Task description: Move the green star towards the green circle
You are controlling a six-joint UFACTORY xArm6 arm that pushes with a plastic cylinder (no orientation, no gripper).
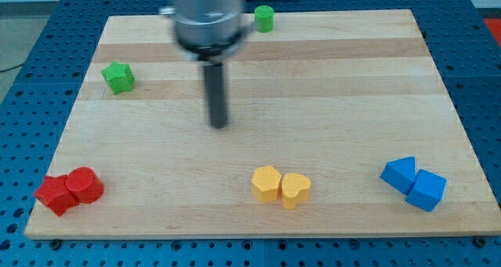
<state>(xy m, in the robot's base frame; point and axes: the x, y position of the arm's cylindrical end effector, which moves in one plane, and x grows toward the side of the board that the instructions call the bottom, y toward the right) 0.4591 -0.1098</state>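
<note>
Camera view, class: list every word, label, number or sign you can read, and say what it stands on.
None: no readable text on the wooden board, the green star, the green circle, the other coloured blocks, or the blurred arm above my tip.

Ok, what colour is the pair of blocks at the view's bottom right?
Blue: both blocks, touching each other, clear in the camera view.

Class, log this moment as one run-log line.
tip: mid-board, touching nothing | green star: left of tip | green circle: top edge | push: not begun
</note>
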